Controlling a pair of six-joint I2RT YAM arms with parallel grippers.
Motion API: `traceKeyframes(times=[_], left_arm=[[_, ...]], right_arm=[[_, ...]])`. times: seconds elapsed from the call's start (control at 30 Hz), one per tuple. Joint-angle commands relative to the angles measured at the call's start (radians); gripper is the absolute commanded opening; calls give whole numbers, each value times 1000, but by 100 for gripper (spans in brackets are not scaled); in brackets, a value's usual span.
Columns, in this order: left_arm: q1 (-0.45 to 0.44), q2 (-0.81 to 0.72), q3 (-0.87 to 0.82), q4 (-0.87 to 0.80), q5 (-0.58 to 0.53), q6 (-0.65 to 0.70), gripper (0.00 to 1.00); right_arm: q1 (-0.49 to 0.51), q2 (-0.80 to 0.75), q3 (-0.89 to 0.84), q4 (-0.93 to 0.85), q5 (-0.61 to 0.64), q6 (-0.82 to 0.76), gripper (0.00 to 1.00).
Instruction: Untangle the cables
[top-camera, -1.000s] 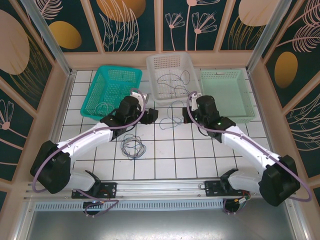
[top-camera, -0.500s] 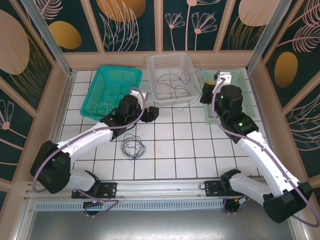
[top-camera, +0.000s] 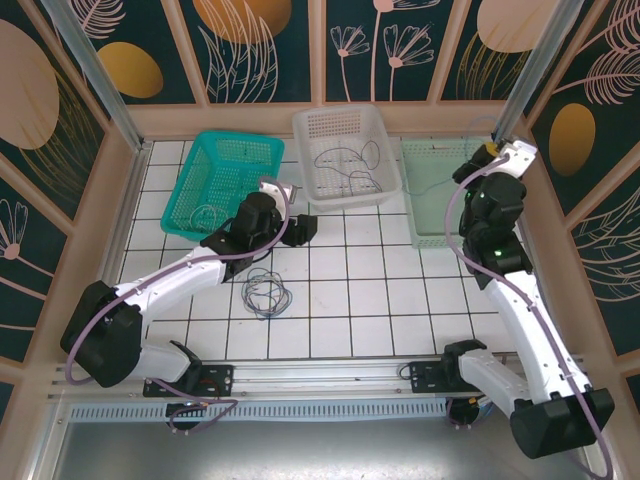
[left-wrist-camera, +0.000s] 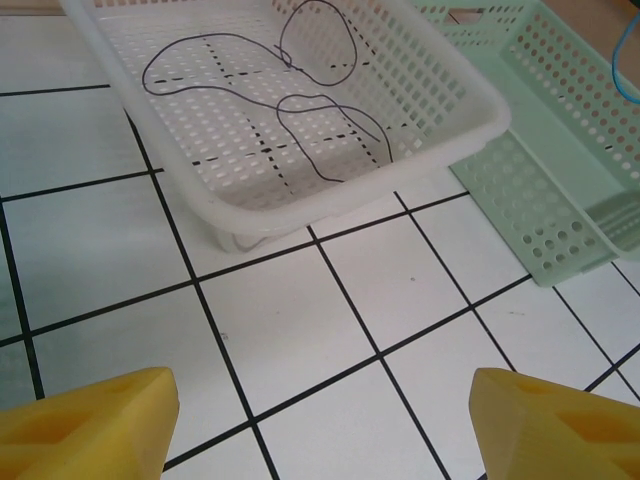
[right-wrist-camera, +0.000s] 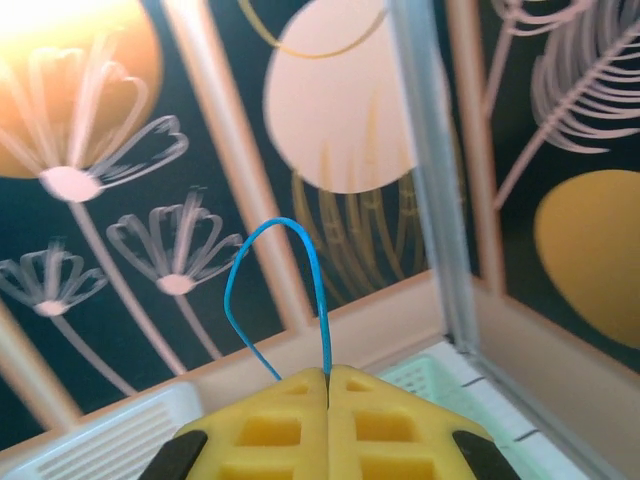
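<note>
**Cable-sorting station: left pincer released, right pincer clenched on blue cable**

Overhead view. Three perforated plastic baskets stood along the far edge of the white tiled table (top-camera: 340, 320): teal basket (top-camera: 238, 137), white basket (top-camera: 340, 110) and mint basket (top-camera: 440, 242). A thin dark cable (top-camera: 345, 165) lay in loose curves inside the white basket. A grey coil (top-camera: 265, 292) sat on the tiles beside the left forearm. The left gripper (top-camera: 300, 228) reached low in front of the white basket. The right arm reared upright, with the right gripper (top-camera: 480, 160) raised over the mint basket's far end.

Left wrist view. The ribbed yellow fingers (left-wrist-camera: 85, 420) stood wide apart over bare tile, with nothing between them.

Right wrist view. The jaws of the right gripper (right-wrist-camera: 328, 375) met flush, pinching a glossy blue cable (right-wrist-camera: 283, 220) that arched up in a narrow loop.
</note>
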Motion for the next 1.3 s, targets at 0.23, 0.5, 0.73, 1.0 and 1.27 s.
traceKeyframes(times=[0.23,0.5,0.73,1.0,1.27], left_arm=[[-3,-33,-30,32,-25,-24,77],[-2,-41,-48,30,-35,-29,77],[-2,-40,-60,26,-42,-32,77],[-2,-57,-79,2,-99,-43,78],[-2,-95,-162,-26,-217,-167,84]], right_arm=[[-197,105,-179,112,-204,64,0],[-303,323,-176,125,-545,105,0],[-303,541,10,-129,-550,84,19],[-299,483,30,-181,-499,116,79],[-120,342,-1,-198,-512,116,79]])
